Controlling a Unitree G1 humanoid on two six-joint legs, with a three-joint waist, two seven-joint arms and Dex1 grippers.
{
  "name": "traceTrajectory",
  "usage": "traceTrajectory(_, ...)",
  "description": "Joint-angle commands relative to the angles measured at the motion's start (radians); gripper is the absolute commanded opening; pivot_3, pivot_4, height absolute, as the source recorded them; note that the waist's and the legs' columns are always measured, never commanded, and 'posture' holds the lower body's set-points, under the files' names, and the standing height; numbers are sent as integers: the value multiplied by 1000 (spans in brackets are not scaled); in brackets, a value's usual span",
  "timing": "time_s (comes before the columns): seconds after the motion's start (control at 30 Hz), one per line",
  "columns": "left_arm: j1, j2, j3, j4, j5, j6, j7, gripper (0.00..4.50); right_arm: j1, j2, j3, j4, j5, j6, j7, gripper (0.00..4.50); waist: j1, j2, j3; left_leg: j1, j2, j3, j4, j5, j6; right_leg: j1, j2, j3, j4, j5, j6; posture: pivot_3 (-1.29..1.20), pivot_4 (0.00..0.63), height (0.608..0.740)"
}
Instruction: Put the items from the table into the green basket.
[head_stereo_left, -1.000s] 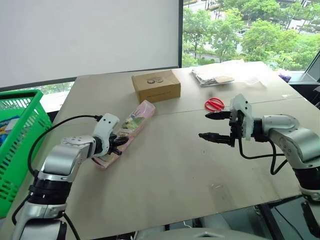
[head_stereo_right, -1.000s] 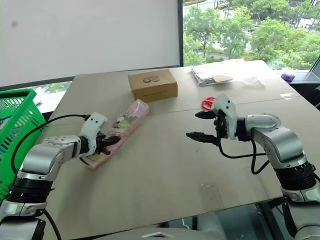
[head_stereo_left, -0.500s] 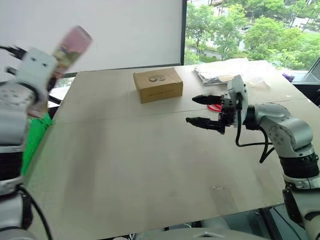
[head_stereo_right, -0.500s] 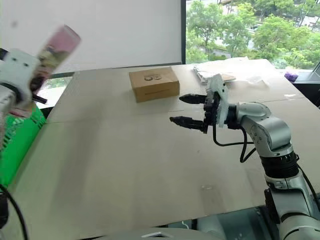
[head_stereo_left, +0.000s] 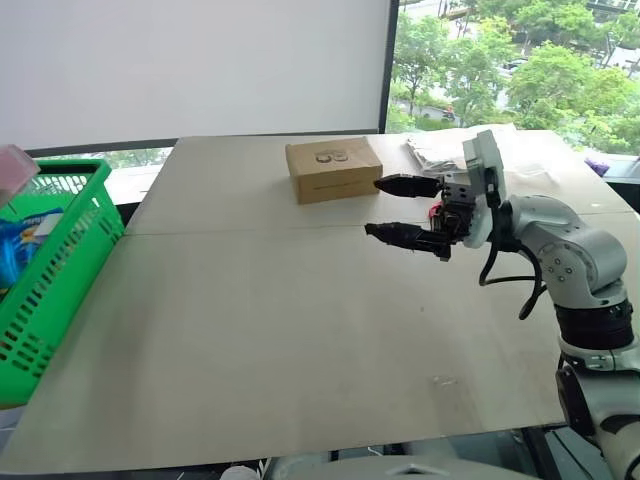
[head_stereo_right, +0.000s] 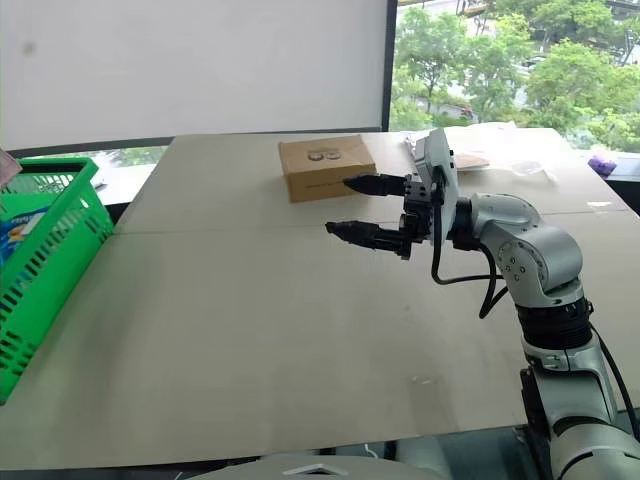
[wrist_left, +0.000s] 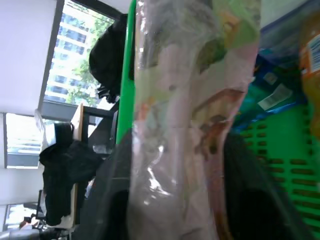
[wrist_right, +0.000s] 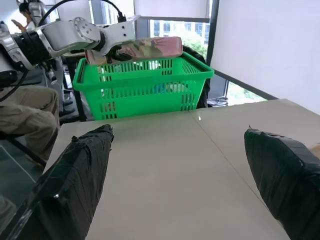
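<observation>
Left gripper (wrist_right: 116, 39) jaws flank the pink floral box (wrist_right: 142, 48) just over the green basket (wrist_right: 145, 85) rim, long axis level along it, grip or release unclear; right gripper (head_stereo_left: 408, 209) jaws wide apart, empty above the surface (head_stereo_left: 300, 330), scissors (head_stereo_left: 436, 212) just behind them.

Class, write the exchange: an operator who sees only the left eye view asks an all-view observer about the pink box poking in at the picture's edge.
Operator: Where exactly is that box?
Observer: The long flat pink floral-printed box is at the left gripper, above the rim of the bright green plastic basket.
Operator: Is anyone nearby?
Observer: Yes, a seated person is beside the basket.
</observation>
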Motion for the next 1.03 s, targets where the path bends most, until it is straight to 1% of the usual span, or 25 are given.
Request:
traceTrajectory(0.03,-73,-10,34,-12,5,-37,45,3992,-22,-8,-7,-1,-11,-28,7,4500,10,-1,-1,0,0,0,0,0,0,0,0,0,0,0,0,155,0,740)
traceTrajectory(0.07,-90,-18,36,-5,3,-44,54,4416,-21,-8,-9,2,-13,-31,6,4500,12,-2,-1,0,0,0,0,0,0,0,0,0,0,0,0,155,0,740)
traceTrajectory(0.17,-128,-36,36,5,-4,-57,58,4416,-16,-14,-15,4,-15,-34,7,4500,14,-3,-2,0,0,0,0,0,0,0,0,0,0,0,0,155,0,740)
traceTrajectory(0.27,-211,-107,54,-28,-75,-52,40,4416,-5,-28,-15,4,-18,-34,11,4500,16,-3,-2,-1,0,0,0,0,0,-1,-1,0,0,0,0,146,0,740)
traceTrajectory(0.3,-263,-183,55,-87,-158,-34,7,4416,1,-33,-13,10,-29,-42,11,4500,18,-3,-3,-1,0,0,0,0,0,-1,-1,0,0,0,0,146,0,740)
traceTrajectory(0.33,-296,-235,55,-129,-215,-20,-18,4416,5,-33,-14,17,-37,-49,6,4500,21,-2,-3,-1,0,0,0,0,0,-1,-1,0,0,0,0,146,0,740)
traceTrajectory(0.37,-338,-325,55,-194,-306,1,-50,4416,9,-31,-16,26,-42,-56,0,4500,28,-2,-4,-1,0,0,0,0,0,-1,-2,0,1,0,0,146,0,740)
traceTrajectory(0.43,-356,-472,36,-325,-452,41,-113,4416,21,-28,-8,49,-72,-82,-7,4500,35,-3,-4,-2,0,1,2,0,0,-1,-2,-1,1,1,0,149,0,740)
traceTrajectory(0.47,-345,-535,20,-385,-508,52,-138,4416,32,-34,4,63,-103,-108,-5,4500,35,-4,-5,-3,0,1,2,0,0,-1,-2,-1,2,1,-1,149,0,740)
traceTrajectory(0.53,-285,-611,-22,-507,-593,63,-194,4416,61,-45,22,83,-156,-156,-3,4500,28,-6,-6,-4,0,3,3,0,0,-2,-2,0,1,1,0,122,0,740)
traceTrajectory(0.6,-191,-676,-86,-603,-632,77,-216,4416,113,-57,15,113,-201,-200,-17,4500,13,-6,-7,-5,0,3,3,-1,2,-2,-2,1,0,1,0,110,0,740)
traceTrajectory(0.7,-69,-700,-218,-614,-523,32,-171,4416,224,-96,7,179,-327,-360,-44,4500,-2,-5,-6,-4,1,6,2,-2,3,-2,-2,3,-1,1,-1,96,0,740)
traceTrajectory(0.77,-5,-720,-274,-624,-496,-12,-169,4416,300,-100,-21,223,-367,-448,-71,4500,-7,-5,-6,-2,1,7,0,-2,3,-2,-1,3,-1,1,-1,79,0,740)
traceTrajectory(0.93,133,-789,-299,-681,-506,-93,-177,4416,477,-81,-96,261,-371,-534,-124,4500,-14,0,-4,1,2,7,1,-2,3,0,1,3,1,0,-1,73,0,740)
traceTrajectory(1.03,180,-803,-306,-718,-506,-93,-168,4416,537,-77,-126,249,-365,-542,-149,4500,-19,4,-3,5,3,9,3,-1,3,5,2,5,1,-1,-1,58,0,740)
